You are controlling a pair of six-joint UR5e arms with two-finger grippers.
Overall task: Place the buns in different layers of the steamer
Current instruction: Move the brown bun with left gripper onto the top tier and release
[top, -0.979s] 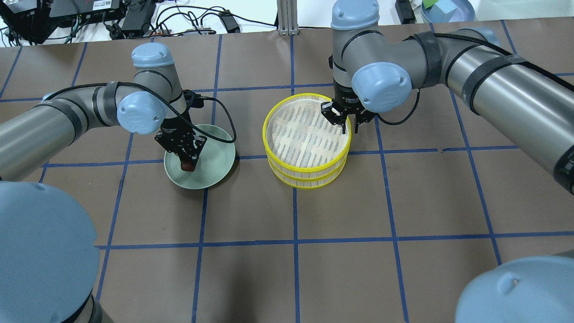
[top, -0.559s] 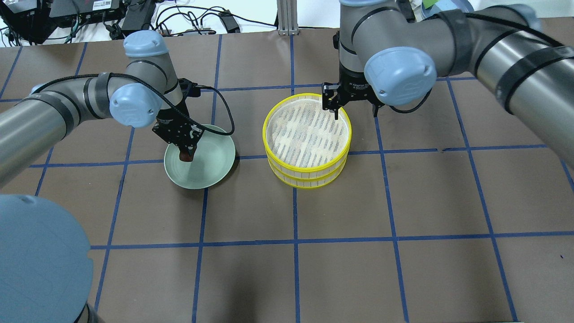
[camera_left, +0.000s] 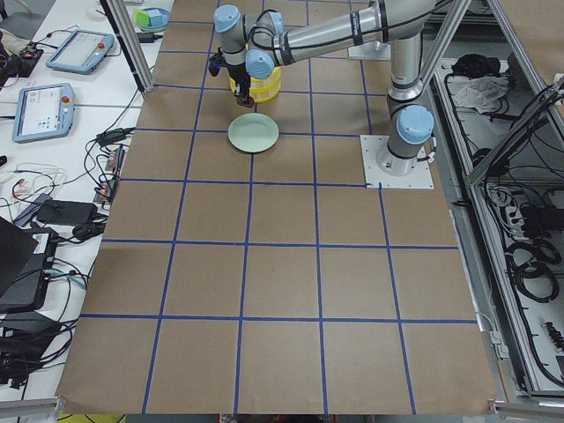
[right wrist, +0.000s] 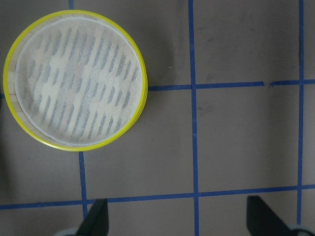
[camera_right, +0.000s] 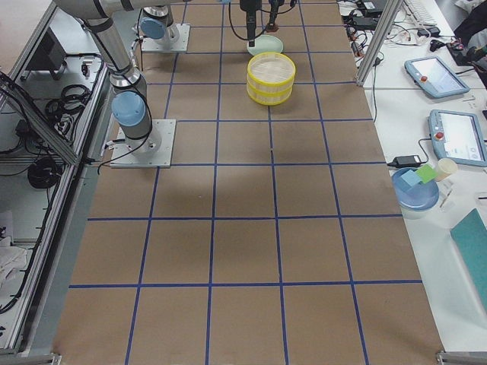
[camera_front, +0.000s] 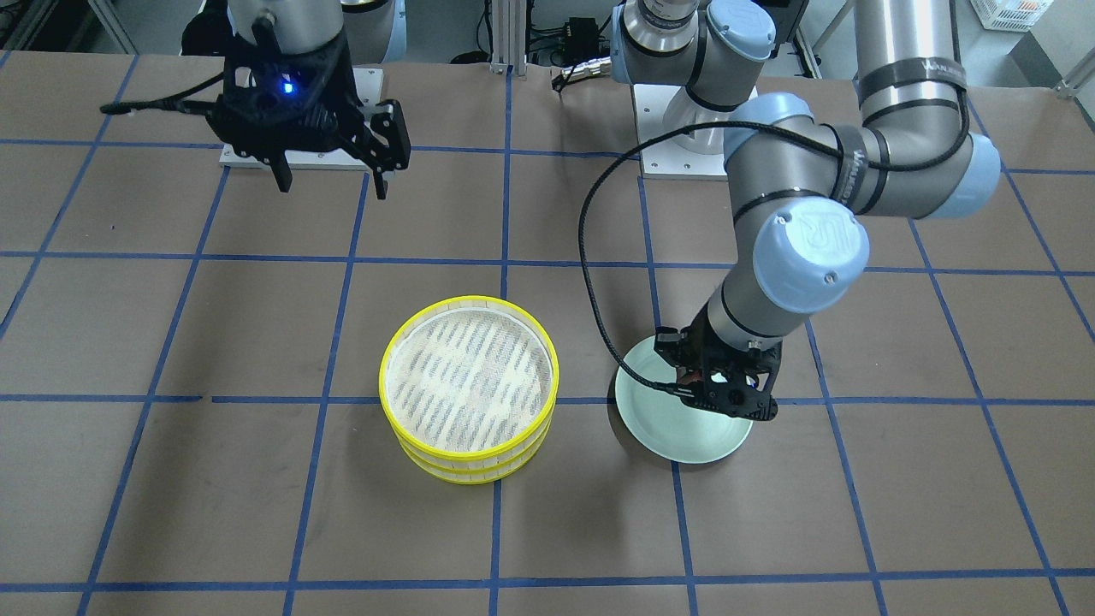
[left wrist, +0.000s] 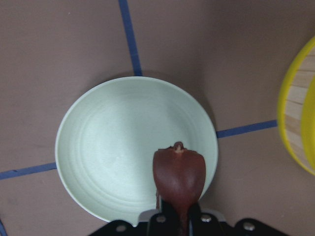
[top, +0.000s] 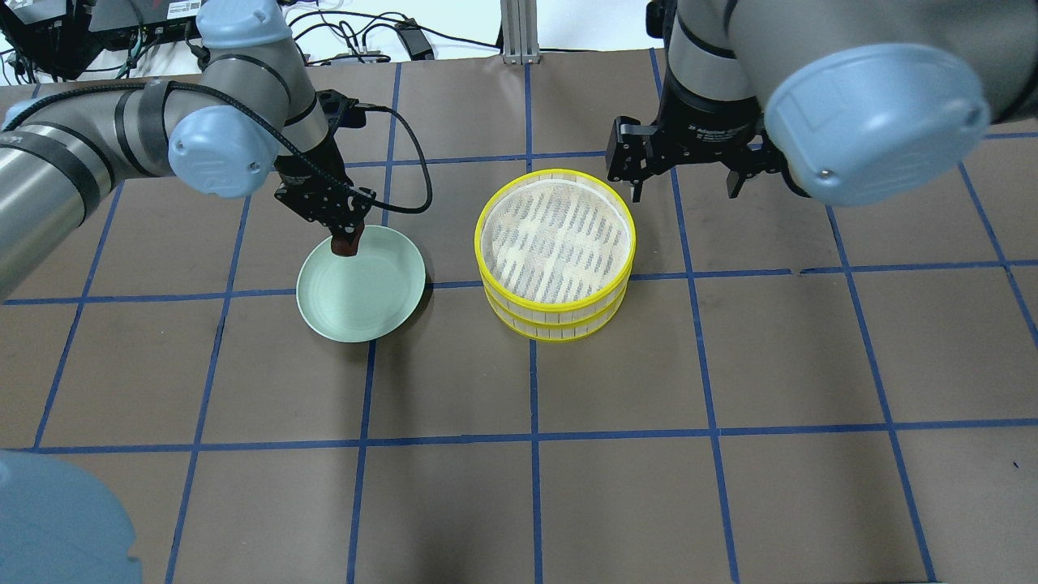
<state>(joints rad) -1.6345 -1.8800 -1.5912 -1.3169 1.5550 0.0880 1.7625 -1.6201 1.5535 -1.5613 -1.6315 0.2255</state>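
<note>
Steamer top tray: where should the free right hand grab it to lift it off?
Pinch the top tray's yellow-rimmed wall on the side nearest the right hand, coming straight down with one finger inside and one outside. The wall is thin and upright, the floor is flat cloth, and no handle shows, so the rim is likely the only hold.

L arm's claw (camera_left: 244,102) hangs over green plate (camera_left: 253,135), steamer (camera_left: 270,85) beyond.

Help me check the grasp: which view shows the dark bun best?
Left wrist-mounted: the dark bun hangs large in the left gripper over the plate. Overhead shows a small dark tip; front-facing, a reddish glimpse; side views, almost nothing.
</note>
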